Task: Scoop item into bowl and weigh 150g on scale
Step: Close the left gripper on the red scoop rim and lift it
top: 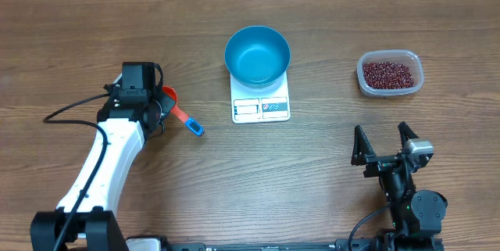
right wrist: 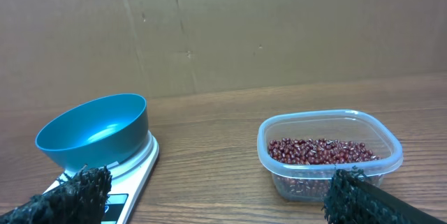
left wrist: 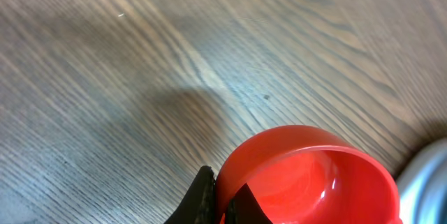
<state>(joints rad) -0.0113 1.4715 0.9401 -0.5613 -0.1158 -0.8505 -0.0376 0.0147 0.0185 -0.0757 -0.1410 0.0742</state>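
Your overhead camera looks straight down on the whole table (top: pixel 78 16). Left wrist camera hugs its surface; right wrist sits low, facing twelve o'clock, sharing bowl (top: pixel 257 54) and tub (top: pixel 390 73) with overhead.

Left arm (top: pixel 101 157) stretched forward | left gripper (left wrist: pixel 225 203) closed, fingers together, pointing down | right arm (top: pixel 410 196) folded back, low | right gripper (top: pixel 381 134) spread wide, pointing forward

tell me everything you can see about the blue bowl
The blue bowl is round, deep and bright blue all over, with a smooth, plastic-looking surface. It is empty and stands upright on the white scale, covering most of the platform but leaving the display edge uncovered. Only the scale touches it.
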